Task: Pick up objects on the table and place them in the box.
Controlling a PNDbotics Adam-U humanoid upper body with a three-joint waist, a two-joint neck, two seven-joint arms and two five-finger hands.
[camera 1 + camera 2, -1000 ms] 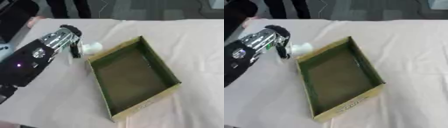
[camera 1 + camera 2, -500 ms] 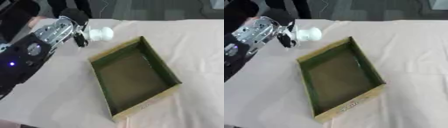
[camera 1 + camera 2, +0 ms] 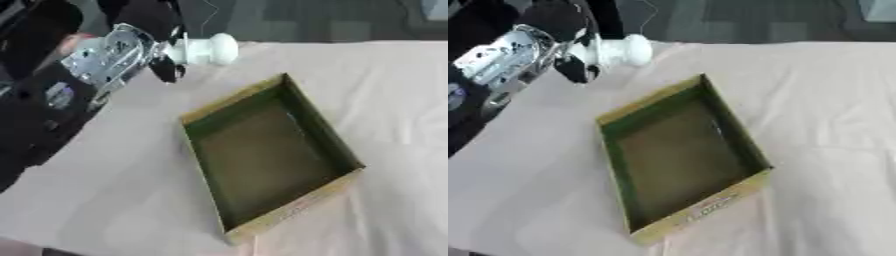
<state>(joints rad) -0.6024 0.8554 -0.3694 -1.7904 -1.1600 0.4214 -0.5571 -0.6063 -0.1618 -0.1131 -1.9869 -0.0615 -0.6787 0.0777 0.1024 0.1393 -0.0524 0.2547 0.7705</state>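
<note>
left hand up off the bench | fingers clamped on a white object | box sits below-right of the fingers, nothing inside

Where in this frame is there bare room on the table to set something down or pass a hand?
The cloth-covered table is bare right of the box, and also left and in front of it. The box's green floor is empty too. Crowded only at the far left, where the left hand holds a white object above the table.
</note>
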